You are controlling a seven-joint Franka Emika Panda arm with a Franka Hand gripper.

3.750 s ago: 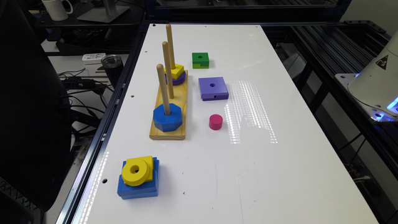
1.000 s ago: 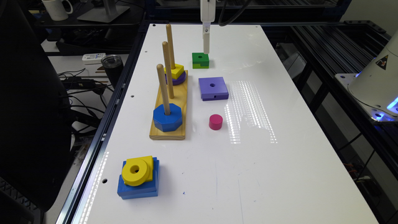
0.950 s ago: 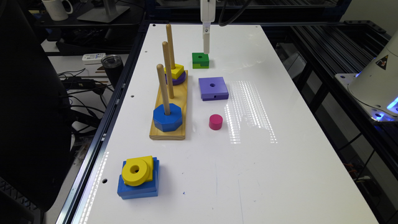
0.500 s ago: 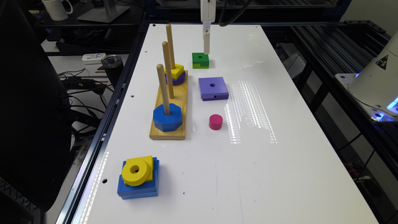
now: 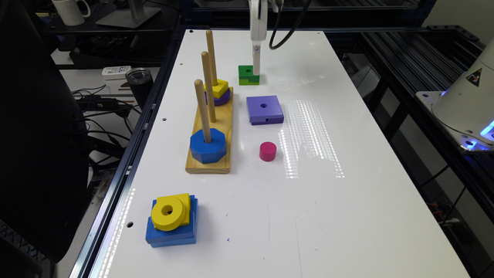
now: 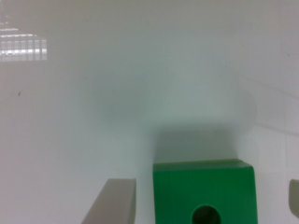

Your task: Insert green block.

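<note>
- Green block (image 5: 248, 74): dark green top over a lime lower layer, round centre hole; lies flat on the white table (image 5: 347, 200) near its far end, beyond the purple square (image 5: 264, 109).
- Gripper (image 5: 256, 63): hangs over the block's side at the exterior view's right, tip at block height. In the wrist view its fingers (image 6: 112, 203) stand spread, one on each side of the block (image 6: 205, 191), gaps visible on both sides; nothing gripped.
- Wooden peg base (image 5: 210, 135): three upright pegs; blue octagon (image 5: 207, 145) on the nearest, yellow piece over a purple one on a farther peg.
- Pink cylinder (image 5: 268, 151): upright, near the base.
- Blue square (image 5: 171, 227) with a yellow ring (image 5: 167, 211) on top: near corner.
- Writing: no legible text; a triangular warning mark (image 5: 474, 77) on a white housing beside the table.
</note>
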